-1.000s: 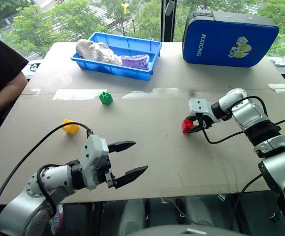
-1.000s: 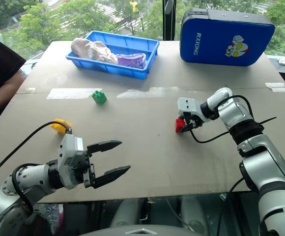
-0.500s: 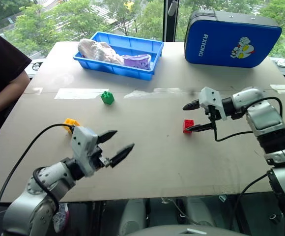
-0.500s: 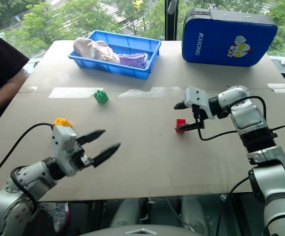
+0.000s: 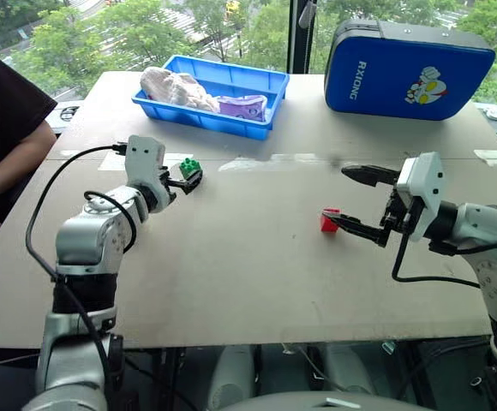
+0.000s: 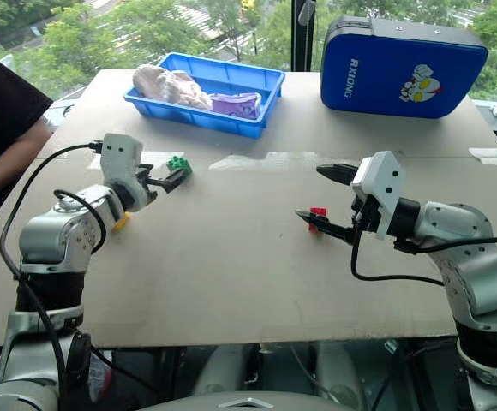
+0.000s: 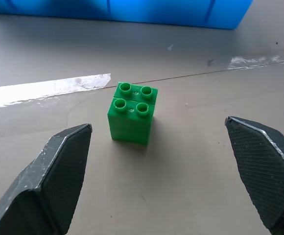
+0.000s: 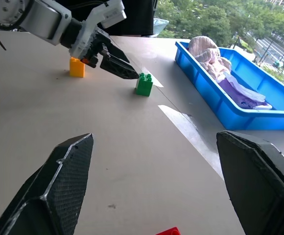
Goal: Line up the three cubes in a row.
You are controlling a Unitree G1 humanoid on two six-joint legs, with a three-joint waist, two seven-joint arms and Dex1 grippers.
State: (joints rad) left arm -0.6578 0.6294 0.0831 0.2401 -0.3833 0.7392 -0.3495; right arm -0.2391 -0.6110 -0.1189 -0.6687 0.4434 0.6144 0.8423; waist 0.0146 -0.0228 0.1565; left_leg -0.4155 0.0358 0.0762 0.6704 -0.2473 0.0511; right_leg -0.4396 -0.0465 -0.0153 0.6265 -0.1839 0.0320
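Left gripper [image 7: 154,147] has its jaws spread wide around the green cube [image 7: 132,113], not touching. Right gripper [image 5: 356,201] jaws gape too, red cube [image 5: 329,221] at their 9 o'clock; yellow cube [image 8: 77,67] sits on the counter [image 5: 257,257].

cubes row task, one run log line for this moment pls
left gripper: open, facing green studded plastic brick | right gripper: open, beside red plastic brick | yellow plastic brick: apart | row: not formed

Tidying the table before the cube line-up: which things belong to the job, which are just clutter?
Job: green studded plastic brick, red studded plastic brick, yellow studded plastic brick.
Clutter: blue plastic tray holding crumpled bags, blue zipped case.
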